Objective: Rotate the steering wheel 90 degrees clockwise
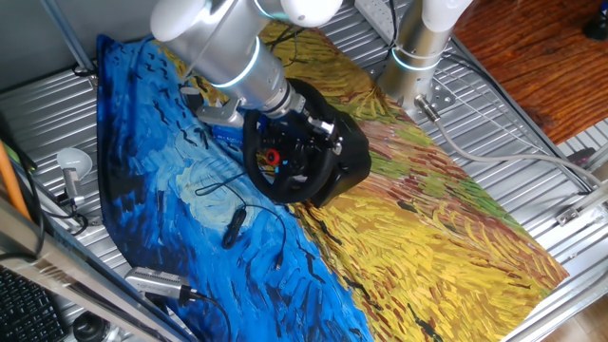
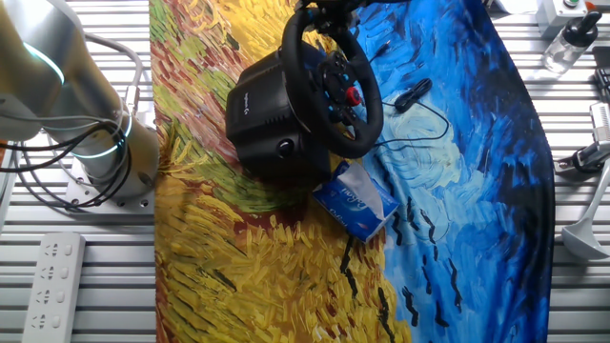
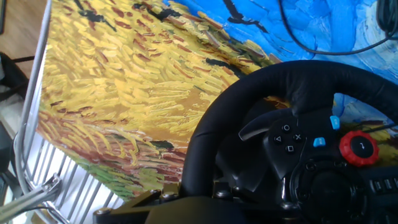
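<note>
One steering wheel (image 2: 335, 84) is sitting on the worktop (image 2: 238, 276); one pincer (image 1: 302, 119) is reaching it, grip state indiscernible.

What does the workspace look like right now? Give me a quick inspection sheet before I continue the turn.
Surface: painted blue and yellow cloth over a slatted metal table.
Job's things: steering wheel upright on its black base, red knob on the hub.
Clutter: blue packet touching the base.
Grippers: gripper at the wheel rim; jaws hidden, state unclear.
Cables: thin black cable with inline pod on the blue cloth.
Surroundings: power strip, keyboard and wooden floor.
</note>
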